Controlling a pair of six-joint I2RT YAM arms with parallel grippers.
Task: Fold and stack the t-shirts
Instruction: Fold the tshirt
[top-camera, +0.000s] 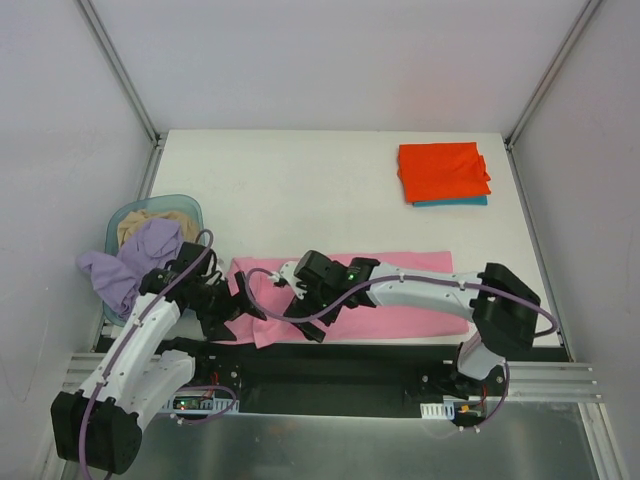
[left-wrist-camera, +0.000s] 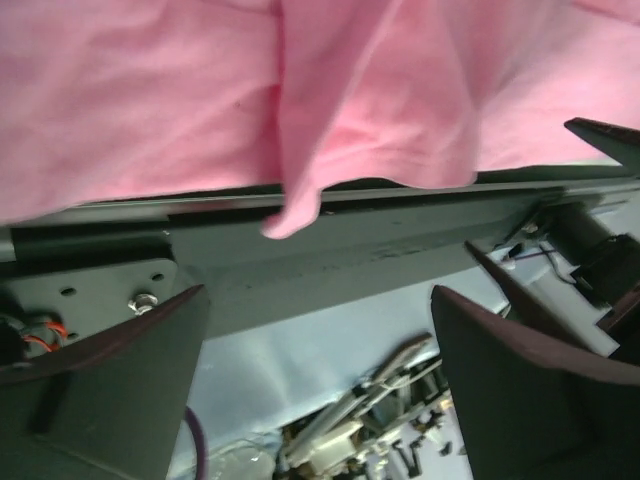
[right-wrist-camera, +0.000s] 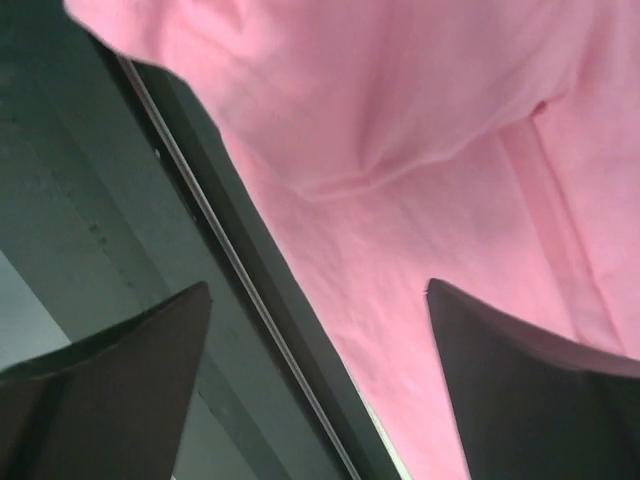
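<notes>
**Table** (top-camera: 300, 190): white work surface, with the arm bases along its near edge.

**Pink t-shirt** (top-camera: 400, 290): lies flat as a long band along the near edge of the table, from left of centre to right. Its left end is rumpled, and a corner droops over the near edge above the dark rail, as the left wrist view shows (left-wrist-camera: 300, 150). It appears to be folded lengthwise. It is probably kept near so that both arms can reach it for the crosswise folds that remain.

**Orange-red t-shirt** (top-camera: 443, 172): folded into a compact square at the far right of the table. It sits on top of the teal t-shirt and appears to be the stack begun.

**Teal t-shirt** (top-camera: 452, 201): folded, and only its near edge shows under the orange-red one.

**Lavender t-shirt** (top-camera: 125, 265): unfolded and bunched, draped over the rim of the basket at the far left, not yet taken up.

**Basket** (top-camera: 190, 207): light blue, with some tan cloth inside it.

**Left gripper** (top-camera: 238, 300): low over the pink shirt's left end. Its jaws are wide apart with nothing between them (left-wrist-camera: 315, 300).

**Right gripper** (top-camera: 295, 300): just beside the left one, over the same end. Its jaws are likewise spread and empty, with pink cloth lying beneath (right-wrist-camera: 318, 290).

**Stage, as judged:** two shirts are done, the pink one is partway folded, and the lavender one is waiting.
</notes>
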